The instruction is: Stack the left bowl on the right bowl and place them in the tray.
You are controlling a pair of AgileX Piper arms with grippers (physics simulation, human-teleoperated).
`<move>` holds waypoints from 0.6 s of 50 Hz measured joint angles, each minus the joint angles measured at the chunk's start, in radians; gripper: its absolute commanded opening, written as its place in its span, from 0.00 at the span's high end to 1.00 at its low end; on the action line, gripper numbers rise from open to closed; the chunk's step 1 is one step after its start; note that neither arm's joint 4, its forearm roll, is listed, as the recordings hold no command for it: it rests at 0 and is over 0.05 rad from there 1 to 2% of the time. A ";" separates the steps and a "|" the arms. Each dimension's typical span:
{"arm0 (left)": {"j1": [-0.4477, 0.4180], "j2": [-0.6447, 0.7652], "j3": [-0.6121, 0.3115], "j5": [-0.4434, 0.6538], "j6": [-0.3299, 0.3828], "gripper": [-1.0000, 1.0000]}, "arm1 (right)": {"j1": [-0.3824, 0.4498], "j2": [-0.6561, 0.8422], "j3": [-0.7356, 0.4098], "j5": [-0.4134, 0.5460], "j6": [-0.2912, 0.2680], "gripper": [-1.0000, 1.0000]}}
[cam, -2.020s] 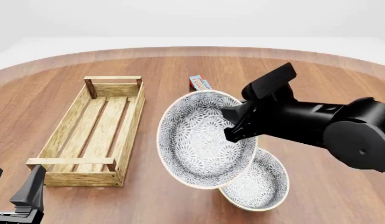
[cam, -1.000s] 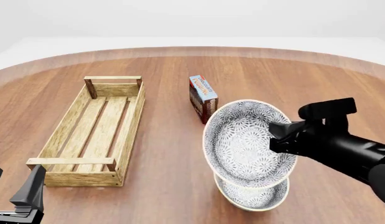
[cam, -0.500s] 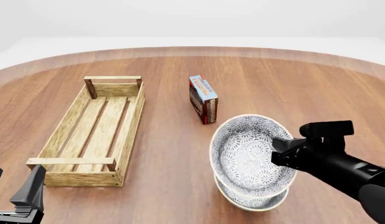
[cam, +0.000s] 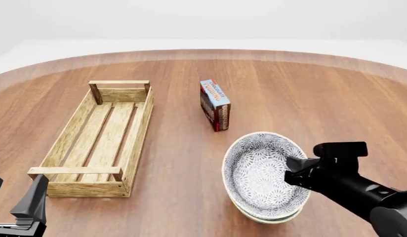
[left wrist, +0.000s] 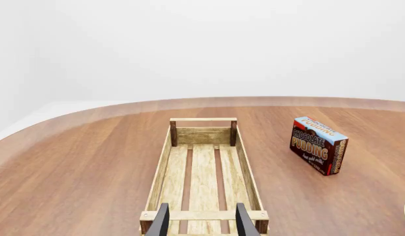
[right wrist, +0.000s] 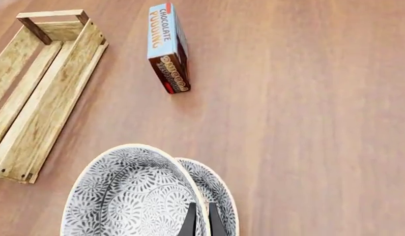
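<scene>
Two grey-patterned bowls sit at the front right of the table. My right gripper is shut on the right rim of the upper bowl and holds it slightly tilted, low in the lower bowl, of which only the front rim shows. In the right wrist view my gripper pinches the upper bowl over the lower bowl. The long light-wood tray lies empty at the left. My left gripper is open and empty near the tray's near end.
A red-and-blue chocolate pudding carton stands between the tray and the bowls; it also shows in the left wrist view and right wrist view. The tray also shows in the right wrist view.
My right gripper has carried the upper bowl rightward and down from mid-table, lowering it onto the lower bowl. The left arm has not moved.
</scene>
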 measured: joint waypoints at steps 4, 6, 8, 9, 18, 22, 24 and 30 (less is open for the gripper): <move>0.000 0.000 0.000 0.000 0.000 0.00 | -0.002 0.007 0.006 -0.010 0.002 1.00; 0.000 0.000 0.000 0.000 0.000 0.00 | -0.004 0.009 0.008 -0.010 0.001 1.00; 0.000 0.000 0.000 0.000 0.000 0.00 | -0.005 0.009 0.008 -0.010 0.000 0.00; 0.000 0.000 0.000 0.000 0.000 0.00 | -0.005 0.009 0.007 -0.010 0.000 0.00; 0.000 0.000 0.000 0.000 0.000 0.00 | -0.007 -0.003 0.002 0.002 -0.007 0.00; 0.000 0.000 0.000 0.000 0.000 0.00 | -0.005 -0.007 0.002 0.004 -0.009 0.00; 0.000 0.000 0.000 0.000 0.000 0.00 | -0.004 -0.008 0.002 0.004 -0.009 0.00; 0.000 0.000 0.000 0.000 0.000 0.00 | -0.002 -0.023 -0.003 0.020 -0.012 0.00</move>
